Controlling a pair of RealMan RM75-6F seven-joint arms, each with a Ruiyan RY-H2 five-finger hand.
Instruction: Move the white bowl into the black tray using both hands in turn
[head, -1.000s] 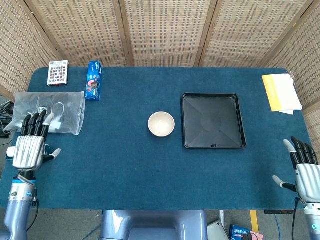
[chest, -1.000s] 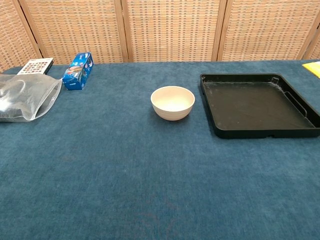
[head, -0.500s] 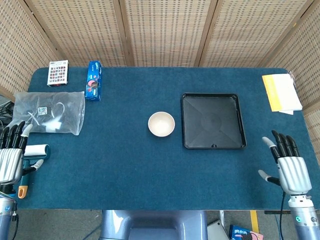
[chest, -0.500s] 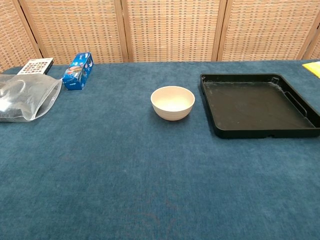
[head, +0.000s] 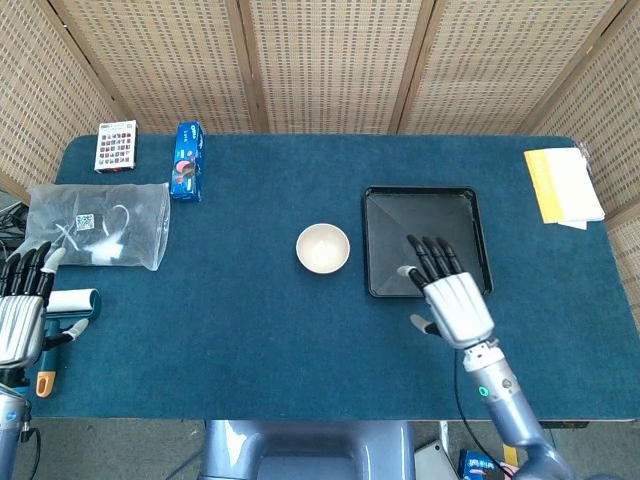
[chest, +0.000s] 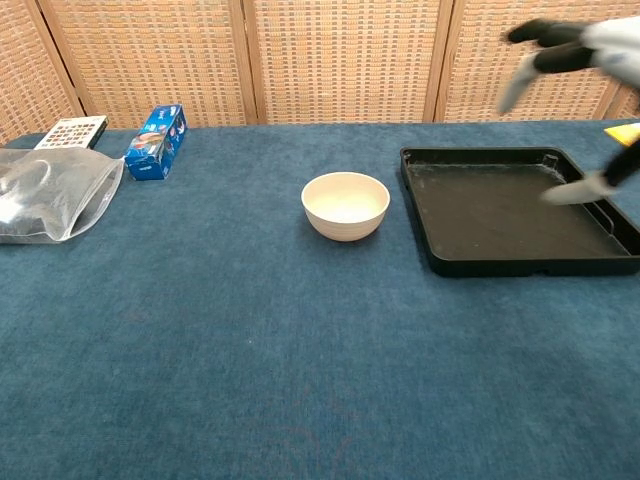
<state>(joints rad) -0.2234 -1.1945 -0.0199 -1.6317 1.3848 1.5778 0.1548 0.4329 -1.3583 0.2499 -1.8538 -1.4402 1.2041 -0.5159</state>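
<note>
Head view: the left hand (head: 20, 318) is cut off by the frame's left edge, off the table, fingers straight and close together, holding nothing. The right hand (head: 452, 298) covers the black tray's (head: 425, 215) near corner, fingers spread, empty. The white bowl (head: 323, 248), round and plain, sits upright on the blue table (head: 250, 330) just left of the tray.

Chest view: the right hand (chest: 585, 60) is motion-blurred and partly cropped above the tray (chest: 500, 215); the bowl (chest: 345, 205) looks empty.

right robot hand (chest: 585, 50): motion-blurred in chest view | left robot hand (head: 20, 315): cut by head view's left edge
</note>
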